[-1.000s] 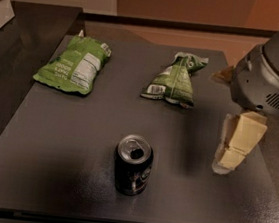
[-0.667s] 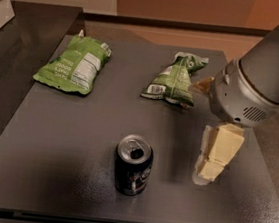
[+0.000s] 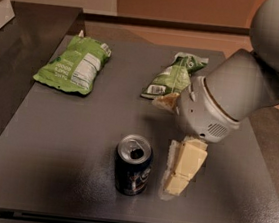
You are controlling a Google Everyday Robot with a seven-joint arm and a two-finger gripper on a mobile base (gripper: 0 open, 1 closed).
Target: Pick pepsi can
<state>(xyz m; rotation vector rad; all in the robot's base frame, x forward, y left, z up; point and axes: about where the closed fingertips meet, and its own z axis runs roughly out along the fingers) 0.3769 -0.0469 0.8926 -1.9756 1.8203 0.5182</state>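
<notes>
The pepsi can (image 3: 133,167) is small, dark navy with a silver top and an open pull-tab hole. It stands upright near the front middle of the dark grey table (image 3: 65,140). My gripper (image 3: 176,184) hangs from the big grey-white arm (image 3: 232,94) that comes in from the upper right. It points down at the table just to the right of the can, at about the can's height. A narrow gap shows between the gripper and the can.
Two green snack bags lie on the far half of the table, one at the left (image 3: 74,65) and one at the middle right (image 3: 172,77), partly behind the arm. A second dark counter (image 3: 17,34) adjoins on the left. The table's front edge is close to the can.
My gripper and arm have moved left and forward from the table's right side, ending right beside the can. The can and the bags have not moved.
</notes>
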